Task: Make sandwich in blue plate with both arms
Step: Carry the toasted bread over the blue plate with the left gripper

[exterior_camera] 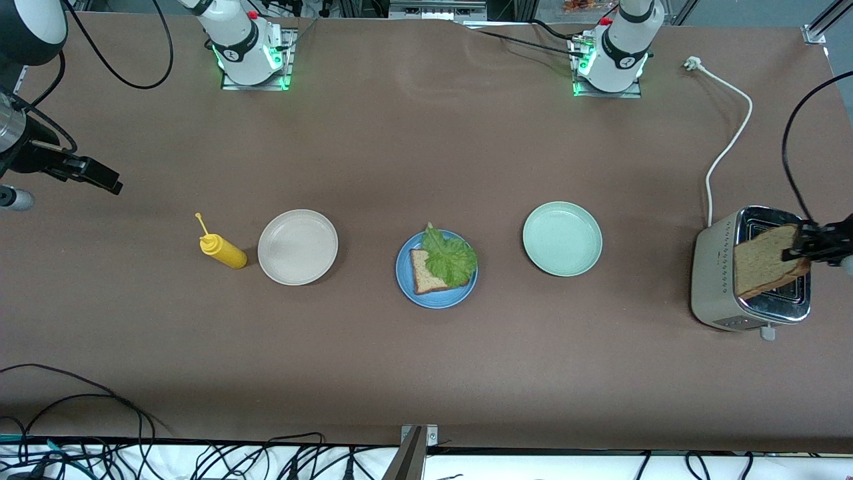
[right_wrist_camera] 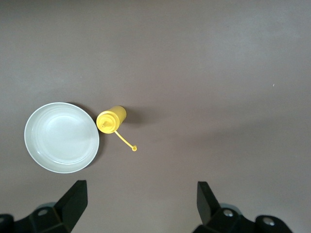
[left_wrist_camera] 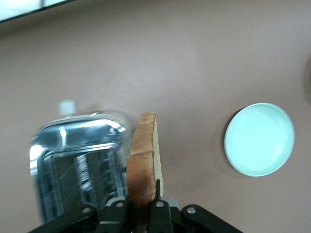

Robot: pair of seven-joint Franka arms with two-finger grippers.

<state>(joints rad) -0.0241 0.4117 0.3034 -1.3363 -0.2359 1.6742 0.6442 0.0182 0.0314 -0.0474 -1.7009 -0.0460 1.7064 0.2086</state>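
Glossy white arms [exterior_camera: 616, 47] with green-lit bases, red buttons, black cables; black claws [right_wrist_camera: 138, 204] with silver screws beside the fingers.

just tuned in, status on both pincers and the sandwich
Left pincer shut on bread over toaster. Right pincer open, waiting. Bread, lettuce on blue plate. Path unobstructed.

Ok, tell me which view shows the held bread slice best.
The front view: the bread slice shows its broad face over the toaster. The left wrist view gives it edge-on, clamped in the left gripper. The right wrist view misses it.
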